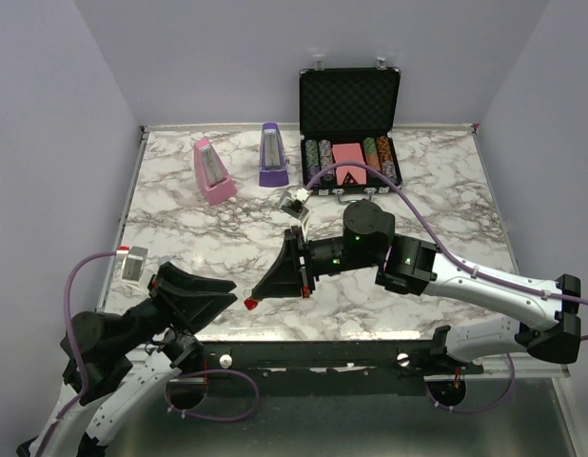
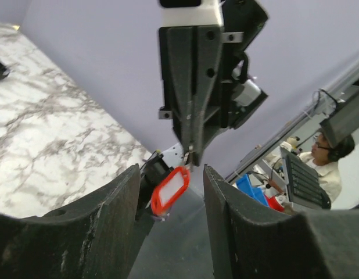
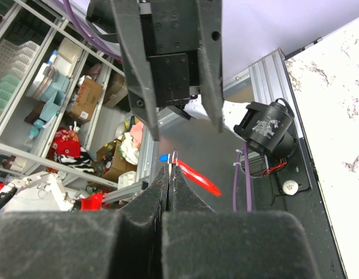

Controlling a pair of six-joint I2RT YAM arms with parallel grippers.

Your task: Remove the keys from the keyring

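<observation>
Our right gripper point(image 3: 169, 174) is pressed fully together, its tips pinching the thin metal ring point(image 3: 175, 157) of the small bright red oblong keyring point(image 3: 198, 179). In the right wrist view the red tag trails off the tips toward 4 o'clock. Whether any silvery keys hang on that ring, we cannot tell.

Our left gripper point(image 2: 171, 174) stands wide apart and has hold of nothing. The red tag hangs just beyond the tips of its two black fingers point(image 2: 104, 226).

From above, the two grippers meet tip to tip at the 6 o'clock edge of the white marble table point(image 1: 208, 238), a little toward 7, with the keyring held up off the surface.

Further out, our right gripper's wrist camera shows above the table's middle. A pink metronome point(image 1: 213, 171) and a purple metronome point(image 1: 272, 154) stand toward 11 o'clock. At 12 to 1 o'clock an open black case point(image 1: 349, 100) holds poker chip stacks and a pink rectangular card block point(image 1: 348, 154). Our left gripper's wrist camera shows at the 8 o'clock edge.
</observation>
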